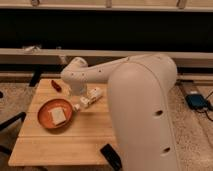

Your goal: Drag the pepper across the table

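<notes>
The pepper (pixel 56 85) is a small dark red chili lying on the far left part of the light wooden table (pixel 75 140). My white arm reaches across the table from the right. The gripper (pixel 86 100) hangs below the arm's wrist, well above the tabletop, to the right of the pepper and beside the orange plate's far right rim. It is a short way from the pepper and does not touch it.
A round orange plate (pixel 46 114) with a white square on it sits on the table's left side. A black object (pixel 110 154) lies at the front edge. My arm's bulky body covers the table's right side. A dark bench runs behind.
</notes>
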### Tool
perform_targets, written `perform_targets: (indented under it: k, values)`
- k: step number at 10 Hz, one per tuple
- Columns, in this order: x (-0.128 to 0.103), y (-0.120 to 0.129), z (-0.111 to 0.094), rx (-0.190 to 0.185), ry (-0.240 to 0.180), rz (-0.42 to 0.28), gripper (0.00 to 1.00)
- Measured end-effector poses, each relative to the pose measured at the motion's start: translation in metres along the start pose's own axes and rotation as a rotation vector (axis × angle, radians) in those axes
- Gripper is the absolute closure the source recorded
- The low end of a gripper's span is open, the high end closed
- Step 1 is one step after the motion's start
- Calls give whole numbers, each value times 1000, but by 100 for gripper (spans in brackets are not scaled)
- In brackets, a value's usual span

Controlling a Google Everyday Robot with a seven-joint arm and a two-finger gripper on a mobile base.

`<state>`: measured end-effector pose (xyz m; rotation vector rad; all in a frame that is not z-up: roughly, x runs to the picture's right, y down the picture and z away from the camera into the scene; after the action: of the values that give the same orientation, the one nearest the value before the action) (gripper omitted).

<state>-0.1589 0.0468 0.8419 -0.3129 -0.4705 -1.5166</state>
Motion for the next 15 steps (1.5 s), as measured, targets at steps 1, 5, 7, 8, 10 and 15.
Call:
perform_targets:
  k: [1,5,7,8,10,15]
  values:
    - [9,-15,5,11,6,-37,20]
    - [43,-49,19,37,20,-118,20]
    - [64,-64,29,47,25,-159,20]
    - [72,-80,36,64,24,-185,20]
    - [83,-85,47,77,20,-211,20]
    - [93,-106,75,110,3,-252,20]
